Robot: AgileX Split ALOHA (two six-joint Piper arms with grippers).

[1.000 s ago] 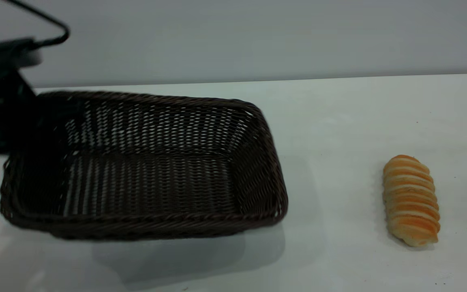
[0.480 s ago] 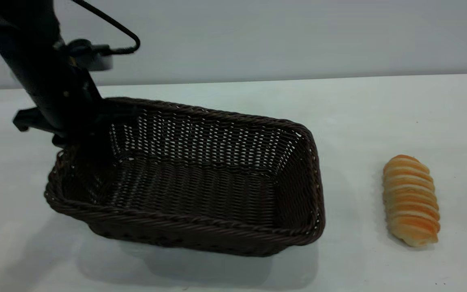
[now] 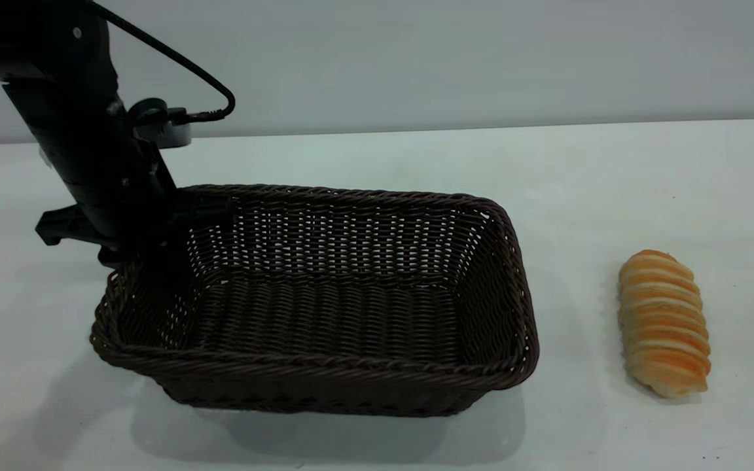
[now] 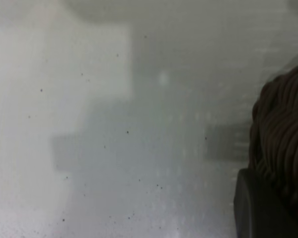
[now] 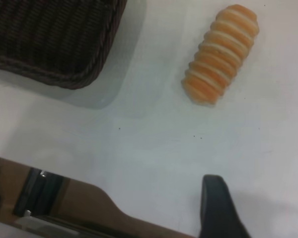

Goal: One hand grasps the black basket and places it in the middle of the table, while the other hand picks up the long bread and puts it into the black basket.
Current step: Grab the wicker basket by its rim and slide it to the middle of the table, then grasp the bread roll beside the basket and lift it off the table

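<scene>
gripping black basket (image 3: 324,307), left gripper (image 3: 154,252)

Left tool (image 3: 154,252) clamped, arm upright

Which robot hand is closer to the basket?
The left. The left gripper grips the basket at its left end wall. The right gripper is away from it over bare table, near the bread.

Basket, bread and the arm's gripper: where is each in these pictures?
basket (image 3: 324,327): exterior view, woven floor.
bread (image 3: 664,324): exterior view, middle of the crust.
left gripper (image 3: 154,252): exterior view, on the basket's left rim.
</scene>
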